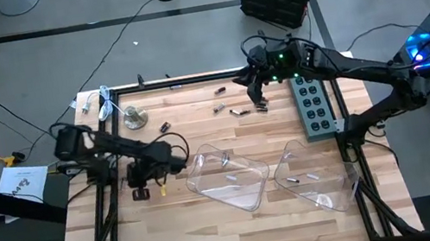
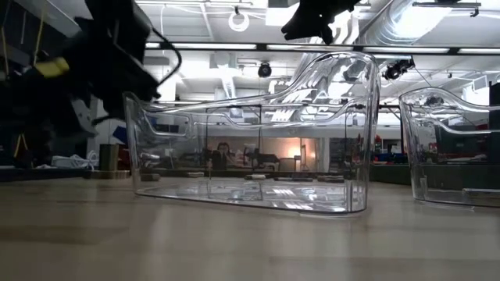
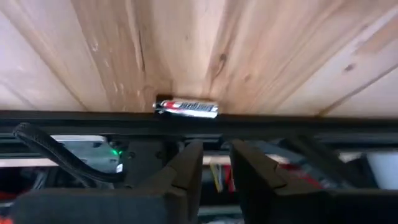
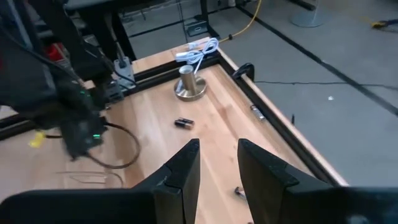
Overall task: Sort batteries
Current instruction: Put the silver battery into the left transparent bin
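From above, the left gripper (image 1: 140, 185) hovers low at the table's left side, its fingertips hard to make out. The right gripper (image 1: 257, 96) hangs over loose batteries (image 1: 239, 111) near the power strip (image 1: 315, 105). Two clear trays hold cells: the left tray (image 1: 225, 178) one, the right tray (image 1: 312, 178) two. At table height, the tray contents blur. The left wrist view shows narrowly parted, empty jaws and one silvery battery (image 3: 186, 107) against the table's black rail (image 3: 311, 123). The right wrist view shows parted, empty jaws above a dark battery (image 4: 184, 123).
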